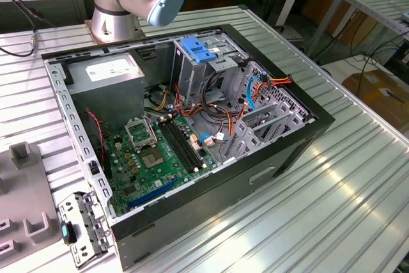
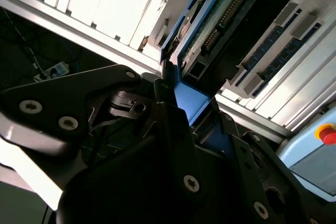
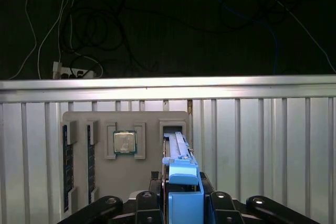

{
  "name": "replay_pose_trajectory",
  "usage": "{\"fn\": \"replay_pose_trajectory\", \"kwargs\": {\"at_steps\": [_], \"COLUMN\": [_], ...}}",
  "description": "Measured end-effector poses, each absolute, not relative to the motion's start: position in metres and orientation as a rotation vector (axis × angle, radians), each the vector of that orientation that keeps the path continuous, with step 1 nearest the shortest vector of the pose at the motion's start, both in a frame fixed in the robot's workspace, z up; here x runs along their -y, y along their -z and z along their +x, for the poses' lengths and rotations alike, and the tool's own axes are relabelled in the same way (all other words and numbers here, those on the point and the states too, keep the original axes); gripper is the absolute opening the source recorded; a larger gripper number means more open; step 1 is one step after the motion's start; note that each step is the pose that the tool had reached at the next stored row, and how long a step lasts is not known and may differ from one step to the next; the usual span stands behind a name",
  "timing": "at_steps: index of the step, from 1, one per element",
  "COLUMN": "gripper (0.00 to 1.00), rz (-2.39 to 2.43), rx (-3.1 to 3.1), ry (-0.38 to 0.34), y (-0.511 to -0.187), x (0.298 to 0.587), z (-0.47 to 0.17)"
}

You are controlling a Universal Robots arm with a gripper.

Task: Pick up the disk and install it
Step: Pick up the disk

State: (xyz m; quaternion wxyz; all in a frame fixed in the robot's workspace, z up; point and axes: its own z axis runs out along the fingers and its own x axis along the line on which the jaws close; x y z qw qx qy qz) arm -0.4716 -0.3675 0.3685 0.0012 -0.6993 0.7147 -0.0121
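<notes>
Ribbed aluminium table (image 1: 345, 177) carries an open black metal computer case (image 1: 275, 164). In the exterior view the silver-and-blue arm's base (image 1: 118, 11) stands at the case's 11 o'clock.

In the first wrist view a flat grey moulded holder tray (image 3: 152, 121) lies on the slats. The disk (image 3: 177, 145), a flat rectangular metal hard drive with blue plastic rails, stands on edge. Its near end sits between the jaws of the black gripper (image 3: 181, 192). Its long axis runs straight out from the jaws to the tray's slot. Whether the far end is seated there or lifted, cannot tell. The jaws are clenched on the blue end.

In the second wrist view the disk (image 2: 210, 19) shows its green circuit-board face. A square processor chip (image 3: 125, 142) sits just beside the slot.
</notes>
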Motion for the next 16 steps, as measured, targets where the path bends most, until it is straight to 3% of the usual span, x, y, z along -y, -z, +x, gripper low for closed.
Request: {"fn": "replay_pose_trajectory", "kwargs": {"at_steps": [16], "gripper": [0.37], "rz": [-2.195], "rx": [-2.244], "ry": [0.038], "y": [-0.3721], "x": [0.3675], "z": [-0.4716]}}
